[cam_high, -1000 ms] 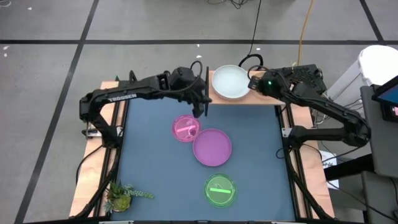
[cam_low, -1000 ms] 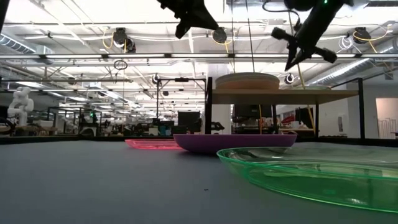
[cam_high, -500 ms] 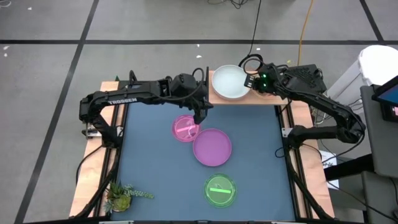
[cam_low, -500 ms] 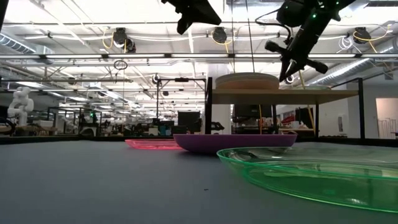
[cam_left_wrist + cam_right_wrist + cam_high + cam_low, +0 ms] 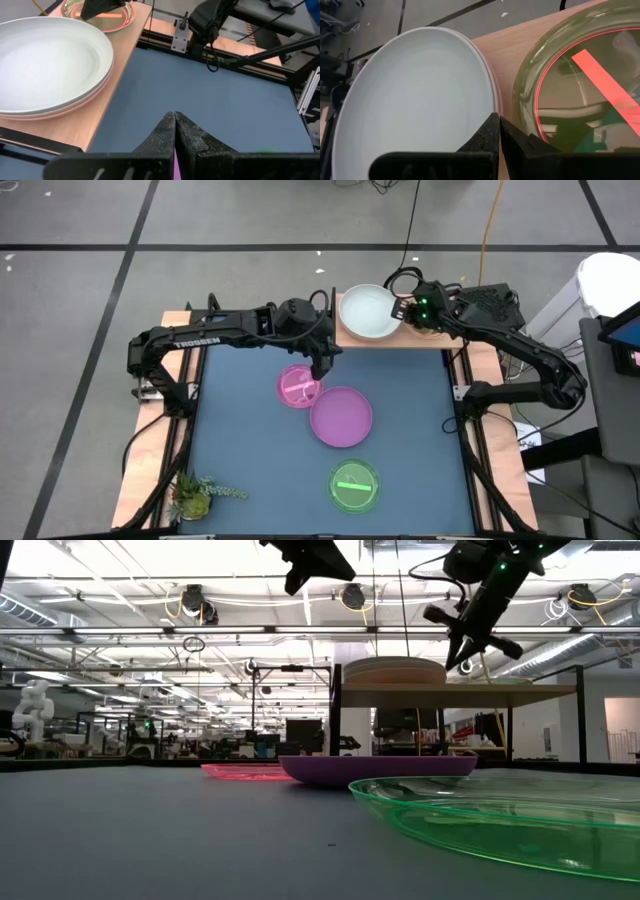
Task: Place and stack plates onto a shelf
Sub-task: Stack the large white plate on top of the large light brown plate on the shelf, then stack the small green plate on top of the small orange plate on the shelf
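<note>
The shelf (image 5: 425, 336) stands at the table's far edge. On it rests a stack of large plates with a white one (image 5: 368, 312) on top and a pink rim under it (image 5: 75, 111). Beside the stack sits a translucent plate with an orange bar (image 5: 585, 90). My right gripper (image 5: 496, 131) hangs shut above the shelf, between these two. My left gripper (image 5: 322, 368) is shut in the air over the far edge of the small pink plate (image 5: 298, 386). The purple plate (image 5: 341, 416) and the green plate (image 5: 354, 485) lie flat on the mat.
The shelf's thin black upright (image 5: 332, 315) rises just beyond my left gripper. A small potted plant (image 5: 198, 495) sits at the near left corner. Wooden rails (image 5: 160, 430) run along both sides of the dark mat, whose right edge is bare.
My right gripper has shifted a little toward the table's left above the shelf, nearer the white plate, and is still moving. It stays shut. The plates have not moved.
</note>
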`<action>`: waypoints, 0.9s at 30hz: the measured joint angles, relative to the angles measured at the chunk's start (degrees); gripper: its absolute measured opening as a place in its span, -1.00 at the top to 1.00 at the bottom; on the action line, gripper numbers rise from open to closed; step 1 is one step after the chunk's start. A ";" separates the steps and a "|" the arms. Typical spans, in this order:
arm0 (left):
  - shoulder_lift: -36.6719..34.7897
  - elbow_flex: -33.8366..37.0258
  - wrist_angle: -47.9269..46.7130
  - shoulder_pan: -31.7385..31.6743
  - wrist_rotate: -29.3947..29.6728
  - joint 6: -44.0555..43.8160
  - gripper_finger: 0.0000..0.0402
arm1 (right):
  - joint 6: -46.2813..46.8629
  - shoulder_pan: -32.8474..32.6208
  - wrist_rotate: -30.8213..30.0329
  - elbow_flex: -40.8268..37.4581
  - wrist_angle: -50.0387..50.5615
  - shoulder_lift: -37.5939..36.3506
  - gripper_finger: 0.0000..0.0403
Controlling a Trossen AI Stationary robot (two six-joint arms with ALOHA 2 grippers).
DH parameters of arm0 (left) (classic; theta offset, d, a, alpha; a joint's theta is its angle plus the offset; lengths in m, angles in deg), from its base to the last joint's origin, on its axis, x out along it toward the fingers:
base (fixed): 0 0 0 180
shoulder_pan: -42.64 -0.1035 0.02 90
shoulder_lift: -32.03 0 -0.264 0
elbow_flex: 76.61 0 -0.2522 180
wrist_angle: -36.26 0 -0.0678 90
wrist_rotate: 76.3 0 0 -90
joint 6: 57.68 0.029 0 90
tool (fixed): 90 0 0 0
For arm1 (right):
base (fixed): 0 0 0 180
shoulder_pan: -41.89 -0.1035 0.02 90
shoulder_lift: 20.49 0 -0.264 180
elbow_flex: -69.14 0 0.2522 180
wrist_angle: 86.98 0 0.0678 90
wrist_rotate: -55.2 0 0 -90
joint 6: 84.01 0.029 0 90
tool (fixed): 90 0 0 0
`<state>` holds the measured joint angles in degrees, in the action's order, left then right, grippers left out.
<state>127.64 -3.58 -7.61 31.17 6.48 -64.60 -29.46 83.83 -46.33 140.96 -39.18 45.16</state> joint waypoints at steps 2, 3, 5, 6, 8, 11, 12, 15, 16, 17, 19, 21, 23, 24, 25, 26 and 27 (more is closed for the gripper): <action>0.00 0.00 -0.74 -0.03 0.00 0.22 1.00 | 0.03 -0.01 0.02 0.00 0.00 -0.60 1.00; 0.00 0.00 -1.35 -0.13 -0.01 0.25 1.00 | 0.12 -0.02 0.27 0.00 0.01 -1.07 1.00; 0.00 0.00 -3.11 -0.41 -0.03 0.65 1.00 | 0.20 -0.07 2.46 0.00 0.02 -2.24 1.00; 0.00 0.00 -4.22 -0.66 -0.02 0.88 1.00 | 0.12 -0.24 4.05 0.00 0.06 -2.90 1.00; 0.00 0.00 -6.43 -1.21 0.02 1.21 1.00 | 0.07 -1.38 7.08 0.00 0.53 -4.46 1.00; -0.40 0.04 -9.20 -2.21 0.07 1.57 1.00 | 2.12 -4.85 10.32 0.00 2.48 -6.91 1.00; -0.51 0.04 -9.60 -2.39 0.08 2.02 1.00 | 3.18 -6.45 11.17 0.00 3.17 -7.55 1.00; -0.88 0.05 -11.58 -2.99 -0.01 3.57 1.00 | 6.70 -12.27 12.02 0.00 5.68 -9.16 1.00; -0.99 0.08 -12.18 -3.10 -0.13 4.35 1.00 | 7.97 -14.51 12.02 0.00 6.32 -9.59 1.00; -1.12 0.09 -12.38 -3.15 -0.19 5.00 1.00 | 9.28 -16.80 11.96 0.00 6.71 -9.90 1.00; -1.24 0.07 -13.41 -3.15 -0.21 5.93 1.00 | 11.58 -21.26 11.87 0.00 7.28 -10.09 1.00; -1.19 0.07 -14.73 -3.15 -0.24 6.71 1.00 | 14.24 -25.55 11.79 0.00 7.53 -10.05 1.00; -1.18 0.07 -15.93 -3.04 -0.28 7.42 1.00 | 17.20 -29.50 11.63 0.00 8.20 -9.46 1.00; -1.18 0.07 -16.55 -2.98 -0.33 7.83 1.00 | 18.59 -31.55 11.61 0.00 8.44 -8.95 1.00; -1.18 0.07 -17.08 -2.83 -0.37 7.96 1.00 | 19.98 -33.48 11.57 0.00 8.67 -8.32 1.00; -1.18 0.07 -17.55 -2.67 -0.37 8.06 1.00 | 21.22 -35.39 11.59 0.00 8.84 -7.66 1.00; -1.18 0.07 -17.90 -2.48 -0.38 8.02 1.00 | 22.34 -37.35 11.59 0.00 8.88 -7.02 1.00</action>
<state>126.46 -3.51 -25.51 28.69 6.10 -56.58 -7.12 46.48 -34.74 140.96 -30.29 38.14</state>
